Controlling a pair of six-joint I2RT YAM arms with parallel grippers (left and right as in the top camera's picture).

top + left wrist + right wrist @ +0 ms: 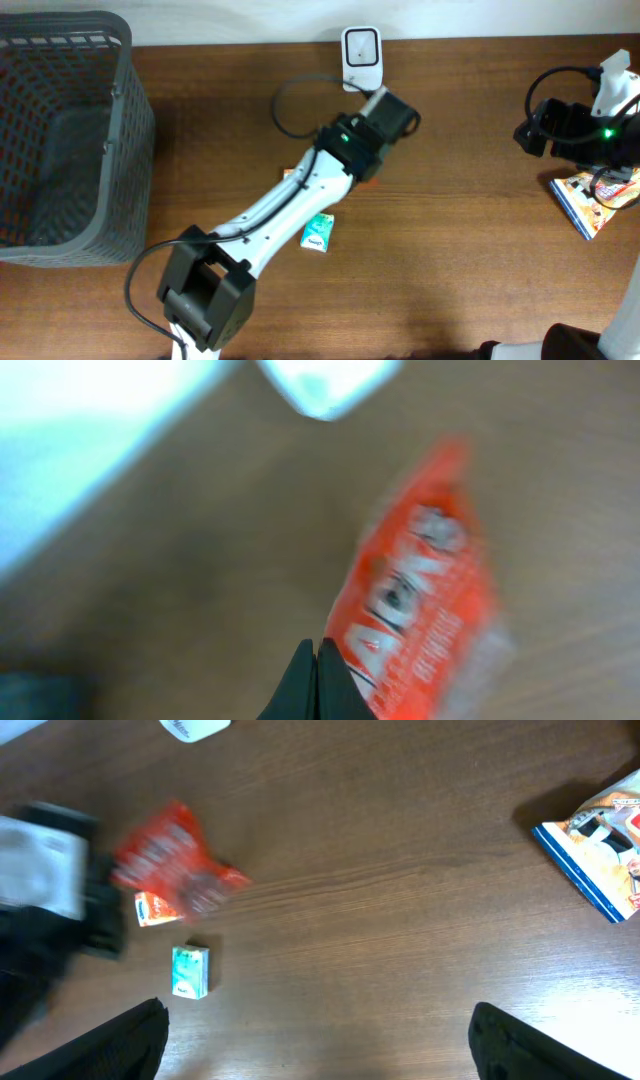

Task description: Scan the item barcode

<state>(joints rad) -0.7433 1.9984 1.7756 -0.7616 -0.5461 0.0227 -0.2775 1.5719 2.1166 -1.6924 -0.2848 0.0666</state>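
Observation:
The item is a red snack packet, blurred in the left wrist view and hanging well above the table. My left gripper is shut on its lower left edge. The right wrist view shows the same packet beside the blurred left arm. From overhead only a red sliver of it peeks out under that arm. The white scanner stands at the table's far edge, close beyond the left wrist. My right gripper is open and holds nothing, above bare wood at the right.
A small teal box and a small orange pack lie by the left arm. A blue-edged printed package lies under the right arm. A dark mesh basket fills the far left.

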